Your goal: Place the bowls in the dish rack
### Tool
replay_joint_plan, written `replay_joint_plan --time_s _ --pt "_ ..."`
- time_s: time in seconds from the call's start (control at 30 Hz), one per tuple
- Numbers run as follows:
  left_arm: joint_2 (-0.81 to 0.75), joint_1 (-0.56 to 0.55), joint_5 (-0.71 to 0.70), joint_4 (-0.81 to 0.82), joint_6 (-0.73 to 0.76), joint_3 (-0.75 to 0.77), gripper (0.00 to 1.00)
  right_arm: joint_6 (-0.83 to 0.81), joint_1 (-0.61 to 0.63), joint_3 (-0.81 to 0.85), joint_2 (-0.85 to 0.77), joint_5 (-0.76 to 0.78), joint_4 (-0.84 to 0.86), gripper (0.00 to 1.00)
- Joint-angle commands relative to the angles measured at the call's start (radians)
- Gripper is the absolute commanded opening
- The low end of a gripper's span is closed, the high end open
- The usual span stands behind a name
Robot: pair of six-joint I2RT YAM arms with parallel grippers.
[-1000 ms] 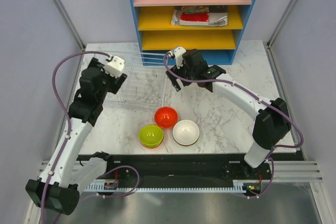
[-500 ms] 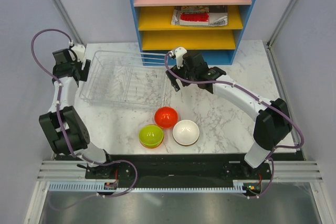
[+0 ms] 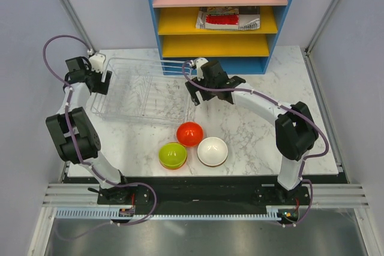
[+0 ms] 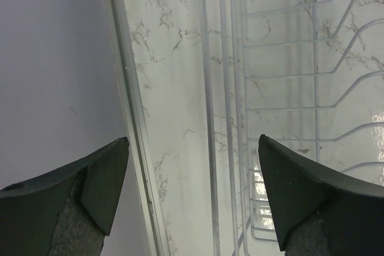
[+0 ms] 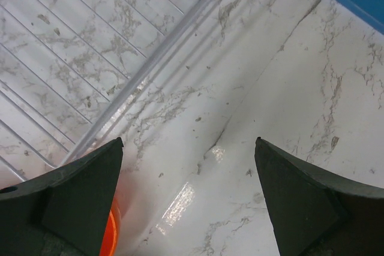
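The left end effector point(image 3: 98, 75) hung over the left rim of the rectangular white wire dish rack point(image 3: 150, 97), its fingers spread wide with nothing between them. It was well apart from the bowls. The right end effector point(image 3: 193, 91), likewise spread and empty, stood over the rack's right side. The glossy red round bowl point(image 3: 189, 133) lay just on its near side, and in the right wrist view an orange-red sliver showed beside one finger.

The rack sat at the far left of the white marble table point(image 3: 258, 130). Its left rim ran close to the table's edge and the grey wall point(image 3: 36, 58), leaving only a narrow strip there. The blue shelf unit with pink and yellow shelves point(image 3: 288, 4) stood at the far edge, near the rack's far right corner. Open marble lay to the right of the bowls.

The rack held no bowls. The red bowl sat just beside the rack's near right corner. The lime green bowl point(image 3: 172, 154) and the white bowl point(image 3: 212, 151) lay nearer the arm bases, all three close together. An orange rim showed under the green one's near edge.
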Motion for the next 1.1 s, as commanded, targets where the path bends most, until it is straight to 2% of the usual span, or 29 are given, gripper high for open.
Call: replay_joint_plan --time_s 0.0,0.13,0.27,0.5,0.7,0.87,1.07 --pt "0.009 0.004 0.093 0.001 0.030 -0.012 0.95 0.043 -0.001 0.082 -0.028 -0.052 0.037 0.98" --pt "0.024 0.004 0.122 0.001 0.028 -0.026 0.94 0.073 -0.001 0.116 -0.020 -0.129 0.034 0.98" --pt "0.026 0.001 0.170 -0.002 0.022 -0.043 0.93 0.099 0.001 0.142 0.043 -0.137 0.034 0.98" --pt "-0.008 -0.006 0.262 -0.044 0.014 -0.072 0.92 0.107 0.002 0.187 0.135 -0.077 0.057 0.98" --pt "-0.052 -0.029 0.323 -0.074 0.022 -0.109 0.92 0.104 0.004 0.220 0.187 0.058 0.074 0.98" --pt "-0.071 -0.056 0.354 -0.100 0.022 -0.121 0.92 0.104 0.001 0.202 0.184 0.164 0.074 0.98" --pt "-0.091 -0.098 0.383 -0.120 0.010 -0.129 0.92 0.095 -0.027 0.161 0.150 0.208 0.072 0.98"
